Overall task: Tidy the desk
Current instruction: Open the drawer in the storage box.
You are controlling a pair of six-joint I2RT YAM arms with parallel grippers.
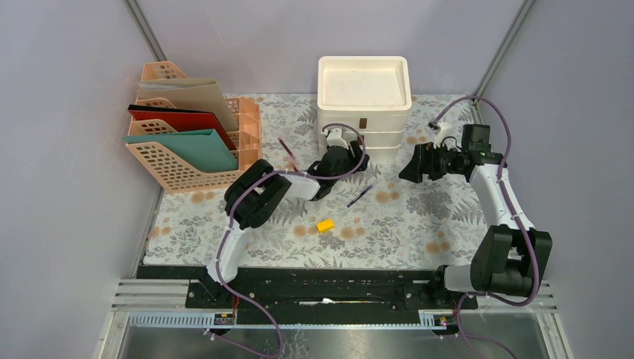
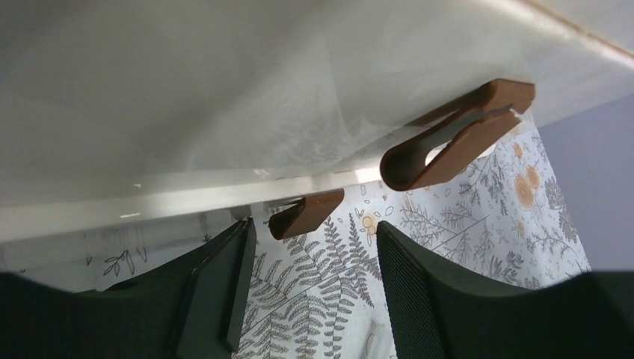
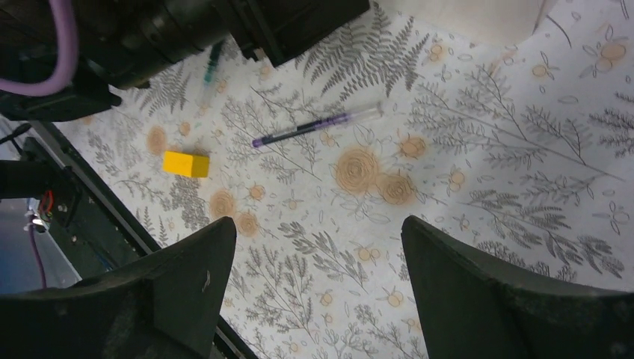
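The desk [image 1: 419,224] carries a purple pen [image 1: 359,196], a red pen [image 1: 285,149] and a small yellow block [image 1: 324,224]. My left gripper [image 1: 351,158] is open, right up against the front of the white drawer unit [image 1: 364,97]. In the left wrist view its fingertips [image 2: 314,233] stand either side of the lower brown handle [image 2: 306,213], apart from it; a second brown handle [image 2: 456,138] sits higher. My right gripper [image 1: 410,168] hovers open and empty [image 3: 314,232] over bare cloth, with the purple pen [image 3: 314,127] and yellow block [image 3: 187,163] beyond it.
A peach file rack [image 1: 191,134] with beige, red and teal folders stands at the back left. A teal pen [image 3: 211,67] lies partly under the left arm [image 3: 187,30]. The black rail [image 1: 321,284] runs along the front edge.
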